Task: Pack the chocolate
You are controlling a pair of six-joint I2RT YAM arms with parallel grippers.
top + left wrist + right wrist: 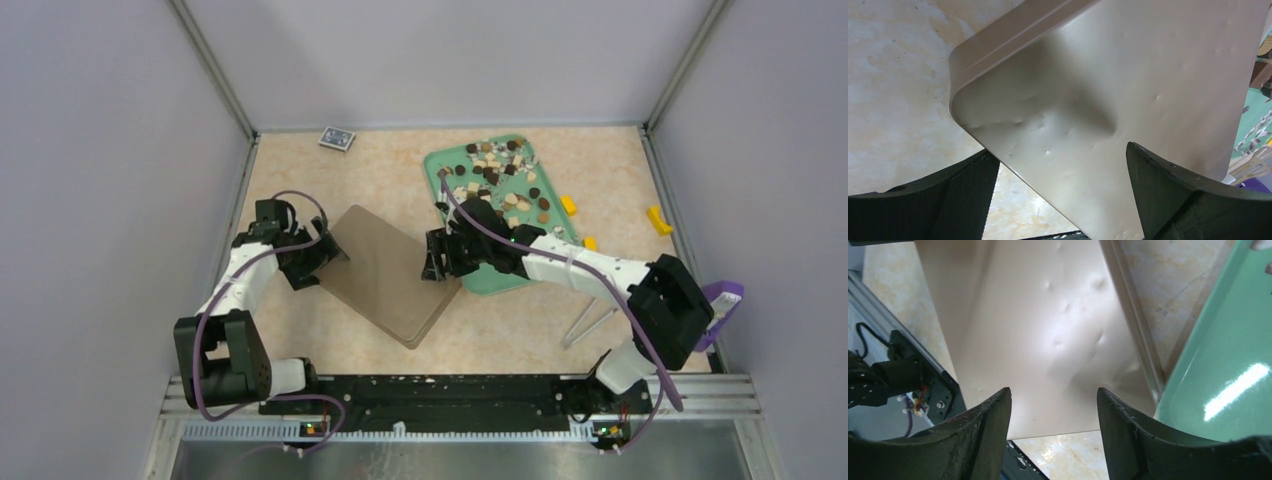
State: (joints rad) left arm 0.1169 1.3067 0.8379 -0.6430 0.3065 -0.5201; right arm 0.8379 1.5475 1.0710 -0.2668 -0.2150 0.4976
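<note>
The chocolate (pixel 500 175), many small dark brown, tan and cream pieces, lies scattered in the far half of a green tray (pixel 520 275). A flat tan box (pixel 385 275) lies tilted like a diamond on the table left of the tray. My left gripper (pixel 325 255) is open at the box's left corner; in the left wrist view (pixel 1062 152) the box (pixel 1128 75) edge runs between the jaws. My right gripper (pixel 437 258) is open over the box's right corner, beside the tray. In the right wrist view (pixel 1054 390) it is empty above the box (pixel 1048 305), the tray (pixel 1228 355) to the right.
Small yellow blocks (pixel 568 205) (pixel 658 220) lie right of the tray. A blue patterned card (pixel 337 138) lies at the back wall. A purple object (pixel 725 300) and thin white rods (pixel 585 325) sit by the right arm. Grey walls enclose three sides.
</note>
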